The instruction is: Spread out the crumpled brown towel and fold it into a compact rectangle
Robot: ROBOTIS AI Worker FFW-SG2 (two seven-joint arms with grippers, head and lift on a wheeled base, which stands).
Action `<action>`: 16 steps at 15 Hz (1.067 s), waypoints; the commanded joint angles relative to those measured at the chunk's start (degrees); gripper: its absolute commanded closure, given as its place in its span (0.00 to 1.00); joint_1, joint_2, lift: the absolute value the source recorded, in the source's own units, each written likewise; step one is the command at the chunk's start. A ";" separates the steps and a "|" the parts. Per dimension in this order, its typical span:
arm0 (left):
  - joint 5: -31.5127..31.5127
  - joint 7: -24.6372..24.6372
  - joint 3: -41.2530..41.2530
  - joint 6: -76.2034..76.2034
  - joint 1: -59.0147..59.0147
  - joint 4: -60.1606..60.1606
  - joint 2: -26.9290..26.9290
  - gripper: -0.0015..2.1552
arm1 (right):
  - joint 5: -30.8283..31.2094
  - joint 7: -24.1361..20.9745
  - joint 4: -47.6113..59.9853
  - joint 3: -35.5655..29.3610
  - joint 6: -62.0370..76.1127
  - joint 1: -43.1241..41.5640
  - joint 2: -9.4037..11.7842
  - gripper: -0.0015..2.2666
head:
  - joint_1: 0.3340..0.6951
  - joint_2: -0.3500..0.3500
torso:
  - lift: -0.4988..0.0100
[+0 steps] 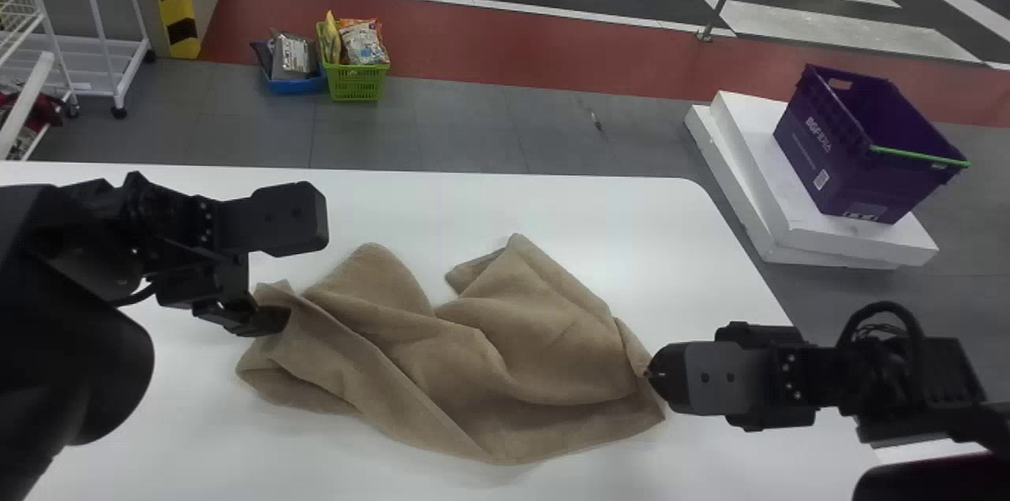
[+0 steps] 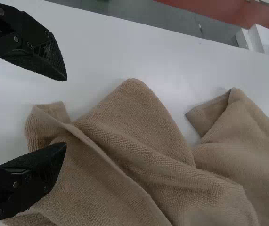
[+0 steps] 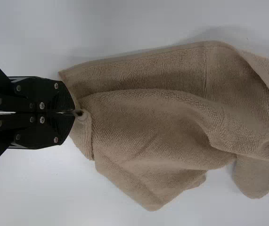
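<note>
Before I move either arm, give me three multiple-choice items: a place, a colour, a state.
1. Where along the crumpled brown towel is the right black pincer?
A) Left end B) Middle C) Right end
2. What colour is the rectangular plastic crate?
A) Purple B) Yellow C) White
3. How is the left black pincer?
A) Shut B) Open C) Gripping the crate

1. C: the head view shows it there.
2. A: its walls show it.
3. B: its fingers stand apart.
</note>
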State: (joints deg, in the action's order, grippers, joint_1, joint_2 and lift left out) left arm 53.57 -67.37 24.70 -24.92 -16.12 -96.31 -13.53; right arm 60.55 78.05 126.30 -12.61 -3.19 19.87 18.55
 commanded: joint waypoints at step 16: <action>2.42 -1.36 -0.88 -1.41 1.17 -1.25 0.00 0.83 | -4.65 0.28 0.26 -2.51 -0.11 -1.32 -0.53 0.51 | 1.00 0.15 | 0.73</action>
State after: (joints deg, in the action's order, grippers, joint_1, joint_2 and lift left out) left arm 56.15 -68.80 24.61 -26.17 -15.51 -95.72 -13.41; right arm 58.81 78.05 126.33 -13.23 -3.47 18.70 18.42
